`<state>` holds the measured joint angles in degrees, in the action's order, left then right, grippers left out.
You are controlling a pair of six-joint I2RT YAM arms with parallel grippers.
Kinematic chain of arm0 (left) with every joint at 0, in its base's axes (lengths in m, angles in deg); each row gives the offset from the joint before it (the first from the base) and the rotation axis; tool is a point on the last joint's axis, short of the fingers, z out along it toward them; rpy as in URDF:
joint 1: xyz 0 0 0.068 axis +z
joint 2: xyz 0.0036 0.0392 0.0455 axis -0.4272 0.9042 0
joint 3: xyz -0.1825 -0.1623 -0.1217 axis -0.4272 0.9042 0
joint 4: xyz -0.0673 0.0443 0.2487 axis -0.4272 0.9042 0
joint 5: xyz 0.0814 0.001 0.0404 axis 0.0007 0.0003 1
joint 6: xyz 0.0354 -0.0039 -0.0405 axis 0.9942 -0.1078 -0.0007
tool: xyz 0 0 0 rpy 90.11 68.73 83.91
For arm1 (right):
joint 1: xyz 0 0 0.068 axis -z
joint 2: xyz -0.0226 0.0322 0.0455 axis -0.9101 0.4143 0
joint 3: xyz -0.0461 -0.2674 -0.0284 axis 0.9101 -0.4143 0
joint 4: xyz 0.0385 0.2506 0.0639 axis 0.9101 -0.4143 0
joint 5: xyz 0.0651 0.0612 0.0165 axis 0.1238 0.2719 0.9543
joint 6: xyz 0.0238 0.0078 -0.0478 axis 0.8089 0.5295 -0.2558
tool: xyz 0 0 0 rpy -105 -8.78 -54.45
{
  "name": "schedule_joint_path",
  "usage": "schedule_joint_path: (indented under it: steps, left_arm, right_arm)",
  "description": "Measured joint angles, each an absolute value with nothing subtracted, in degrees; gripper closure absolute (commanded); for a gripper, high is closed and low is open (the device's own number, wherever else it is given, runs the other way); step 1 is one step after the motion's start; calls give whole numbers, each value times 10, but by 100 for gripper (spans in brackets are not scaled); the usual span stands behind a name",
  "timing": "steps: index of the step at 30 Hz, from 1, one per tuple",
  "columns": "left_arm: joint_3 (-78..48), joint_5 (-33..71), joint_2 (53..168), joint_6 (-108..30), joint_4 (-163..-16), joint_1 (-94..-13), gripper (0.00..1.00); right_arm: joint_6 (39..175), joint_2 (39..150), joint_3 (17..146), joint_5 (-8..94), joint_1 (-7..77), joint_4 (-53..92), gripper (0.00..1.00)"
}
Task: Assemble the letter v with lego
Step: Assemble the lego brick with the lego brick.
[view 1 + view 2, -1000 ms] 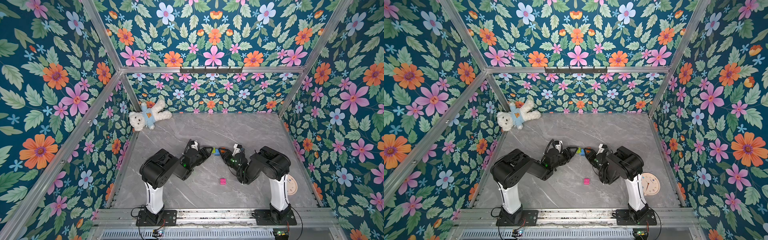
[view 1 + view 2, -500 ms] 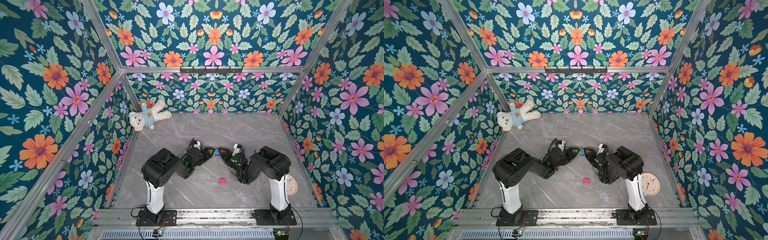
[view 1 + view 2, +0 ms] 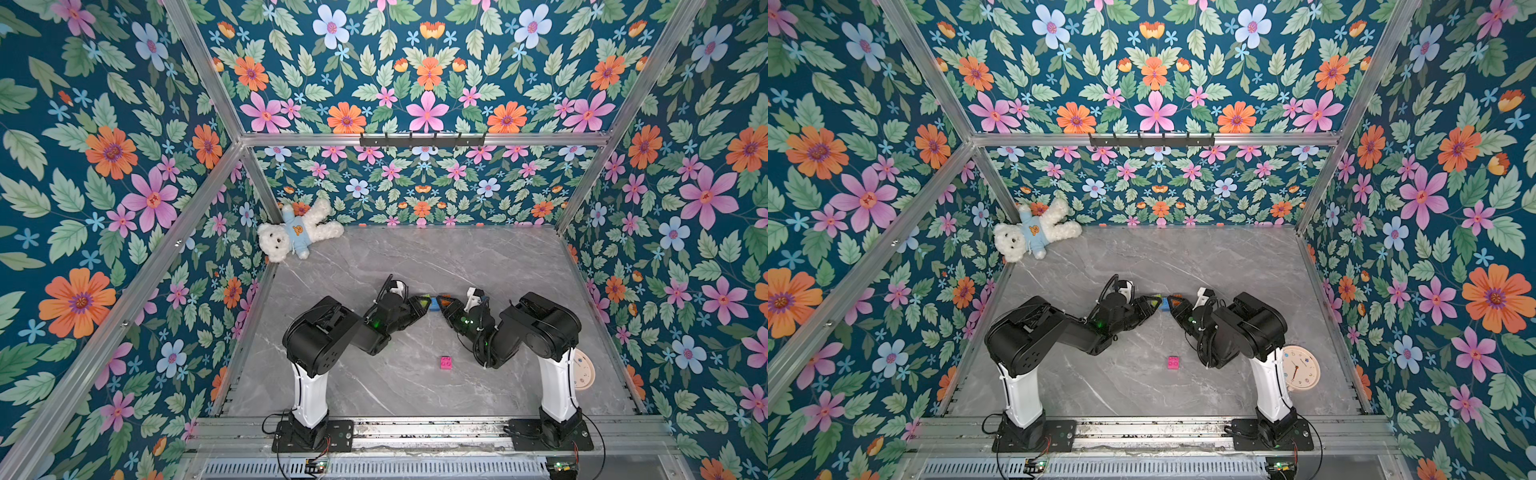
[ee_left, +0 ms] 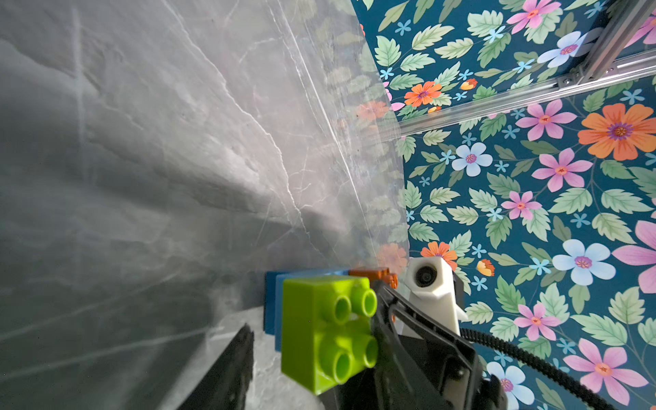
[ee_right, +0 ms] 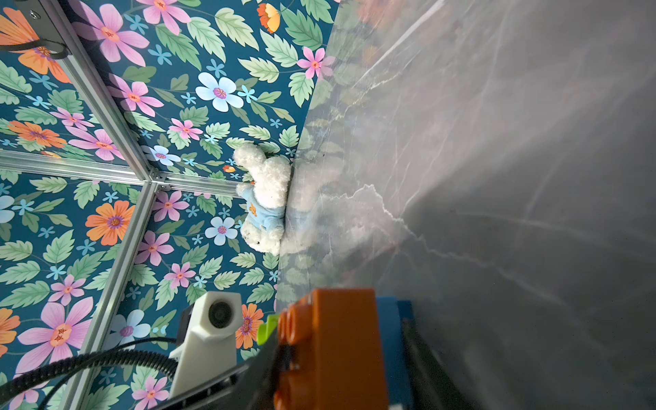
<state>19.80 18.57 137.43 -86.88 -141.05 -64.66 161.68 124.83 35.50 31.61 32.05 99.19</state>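
**Lime brick (image 4: 326, 330) meets blue as two robot hands build a lego V**

Plastic closes on plastic at the middle of the table (image 3: 415, 257). The left hand (image 4: 314, 319) has a lime brick up against a blue-and-orange cluster (image 3: 435, 303), the beginnings of the letter. The right hand (image 5: 339, 337) has that cluster clamped, with one finger on the orange brick (image 5: 330, 348) and the opposite finger on the blue side.

The left hand's jaws stand apart around the lime brick. One finger lies against its side, and the other stops short of it with bare table showing between. The brick sits just ahead of the left fingertips, at or nearly at the light-blue brick (image 4: 312, 274). Whether its studs are seated cannot be told.

A pink brick (image 3: 446, 362) lies loose behind both hands, toward the arm bases and well apart from the cluster. A white teddy bear (image 3: 297, 235) sprawls far beyond the hands, in the corner.

The bricks look light, stiff and smooth-walled, so they are likely to twist or squirt out of an off-centre pinch. The safest hold appears to be on two flat opposite walls, square-on, leaving the studs and the mating face free. The cluster is probably best gripped across its joined part, so that pressing does not pry it open.
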Motion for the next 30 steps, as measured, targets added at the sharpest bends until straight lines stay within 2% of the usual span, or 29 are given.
schedule_joint_path:
  steps: [8,18,30]
  left_arm:
    - [212,174,1371,-867,-1438,-647,28]
    - [247,153,1411,-915,-1578,-632,23]
    - [245,165,1425,-934,-1586,-624,33]
  right_arm:
    - [1617,1250,355,316,320,994,85]
    - [1617,1254,355,316,320,1001,85]
    - [1617,1259,357,316,321,1008,85]
